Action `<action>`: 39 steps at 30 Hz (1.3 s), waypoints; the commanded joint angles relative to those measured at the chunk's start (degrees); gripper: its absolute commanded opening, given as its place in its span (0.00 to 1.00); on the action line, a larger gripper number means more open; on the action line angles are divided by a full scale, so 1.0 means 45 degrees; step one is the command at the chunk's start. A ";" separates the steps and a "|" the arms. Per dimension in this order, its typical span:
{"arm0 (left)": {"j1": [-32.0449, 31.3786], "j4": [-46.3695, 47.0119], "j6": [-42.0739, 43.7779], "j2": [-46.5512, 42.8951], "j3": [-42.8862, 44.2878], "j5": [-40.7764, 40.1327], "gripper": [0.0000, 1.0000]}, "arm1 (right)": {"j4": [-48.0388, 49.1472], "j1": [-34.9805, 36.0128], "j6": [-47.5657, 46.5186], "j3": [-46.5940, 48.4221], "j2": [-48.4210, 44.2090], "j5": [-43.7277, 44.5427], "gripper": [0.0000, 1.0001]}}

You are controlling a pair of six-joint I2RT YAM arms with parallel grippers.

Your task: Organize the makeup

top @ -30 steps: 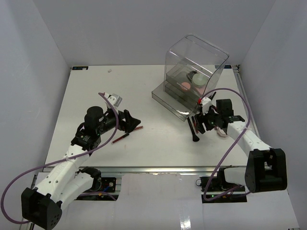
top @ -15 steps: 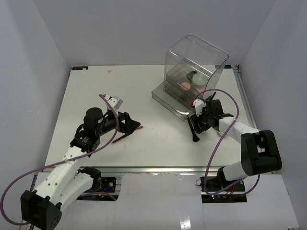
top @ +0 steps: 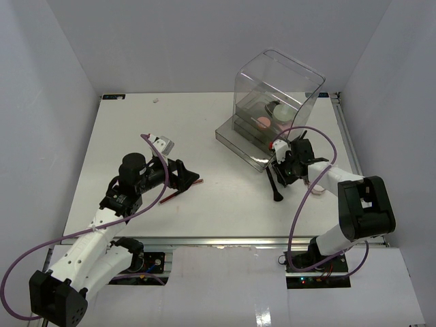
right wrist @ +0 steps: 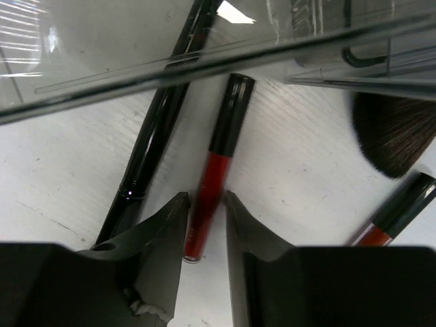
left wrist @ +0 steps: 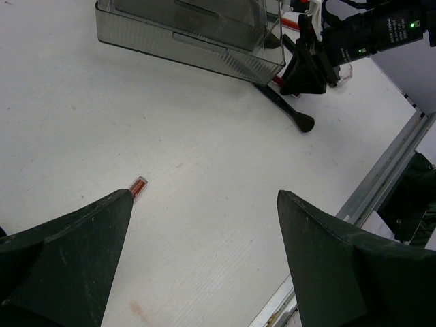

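Crowding the red tube [right wrist: 212,177] are a brush [right wrist: 153,143] and clear box [top: 276,82].

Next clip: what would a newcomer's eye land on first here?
The tall clear drawer box at the far right of the table, a pink compact visible inside. Just in front of it, the right gripper straddles a red-and-black tube lying beside a black brush handle. On the left, the left gripper hangs wide open by a red pencil.

Overhead, 2 wrist views share drawer box [top: 272,75].
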 commanded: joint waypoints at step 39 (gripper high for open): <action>-0.0008 -0.0353 0.0371 0.3173 0.0217 -0.1409 0.88 | -0.1577 0.2593 -0.1151 0.5804 0.0313 0.0138 0.26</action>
